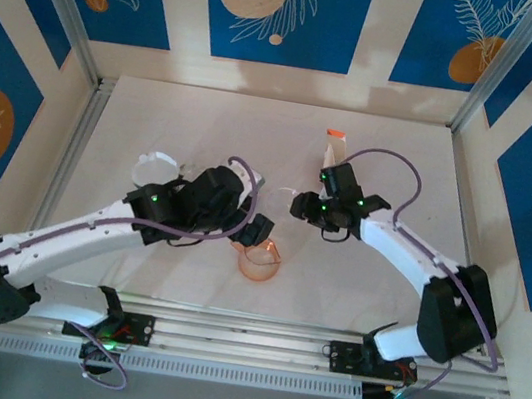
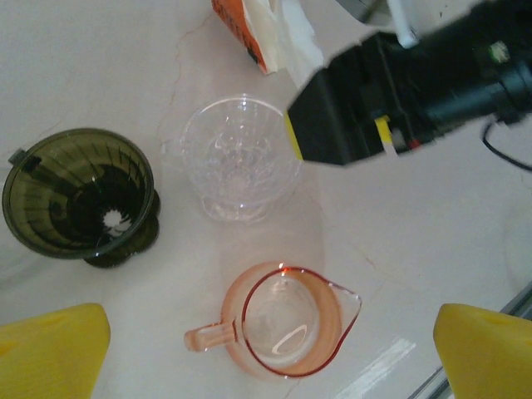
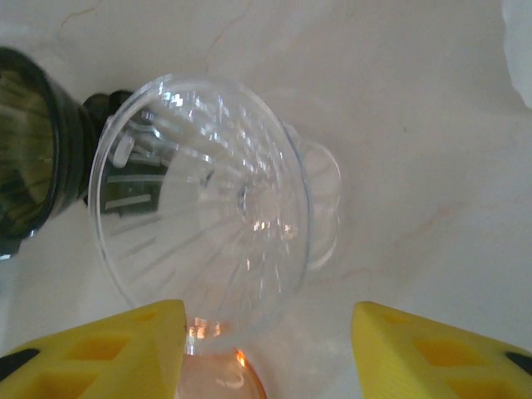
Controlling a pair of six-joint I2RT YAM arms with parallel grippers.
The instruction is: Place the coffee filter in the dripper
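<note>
Left tool [image 2: 268, 357] is spread wide with nothing in it, hanging over the orange pitcher [image 2: 287, 320]. Right tool [image 3: 266, 353] is spread too, with the clear dripper [image 3: 204, 208] just ahead of its fingers. The coffee filter pack [image 2: 266, 33] sits on the surface [image 2: 100, 66] past the dripper, far side from the left tool.

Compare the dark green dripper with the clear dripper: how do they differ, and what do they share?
Colour: the green dripper is dark and smoky, while the clear dripper is colourless and see-through. Place: in the left wrist view the green dripper stands left of the clear dripper. Shared: both stand upright, are ribbed inside, and hold no filter.
</note>
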